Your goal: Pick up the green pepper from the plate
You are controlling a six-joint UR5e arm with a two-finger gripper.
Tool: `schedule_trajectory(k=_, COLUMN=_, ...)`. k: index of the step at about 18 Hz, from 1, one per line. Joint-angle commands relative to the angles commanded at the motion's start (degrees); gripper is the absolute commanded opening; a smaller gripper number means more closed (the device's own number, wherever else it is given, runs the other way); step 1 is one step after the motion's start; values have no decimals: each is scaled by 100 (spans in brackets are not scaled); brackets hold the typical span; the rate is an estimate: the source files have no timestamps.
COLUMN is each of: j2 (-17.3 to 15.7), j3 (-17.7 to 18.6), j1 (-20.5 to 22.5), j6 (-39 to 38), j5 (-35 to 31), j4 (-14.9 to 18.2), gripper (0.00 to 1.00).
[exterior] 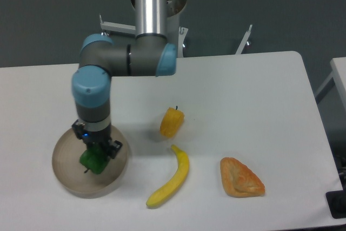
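The green pepper (pixel 93 161) is glossy bright green and is at my gripper, over the round beige-grey plate (pixel 66 172) at the front left of the table. My gripper (pixel 98 152) points straight down over the plate, and its dark fingers stand on either side of the pepper's top. The arm's wrist hides the upper part of the pepper and the fingertips. I cannot tell whether the fingers press on the pepper or stand a little off it.
A yellow-orange pepper (pixel 172 122) stands right of the plate. A banana (pixel 171 178) lies at the front middle. A triangular orange pastry (pixel 241 178) lies at the front right. The arm's base column (pixel 152 4) rises at the back.
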State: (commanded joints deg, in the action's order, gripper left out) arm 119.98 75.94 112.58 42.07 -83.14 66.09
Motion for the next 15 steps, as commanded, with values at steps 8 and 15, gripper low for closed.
schedule_trajectory(k=8, j2=-115, j3=-17, j1=1204, j6=1882, j5=-185, j4=18, gripper=48)
schedule_trajectory(k=15, j2=-123, j3=-26, j1=1434, j6=2157, j5=-255, j4=1, gripper=48)
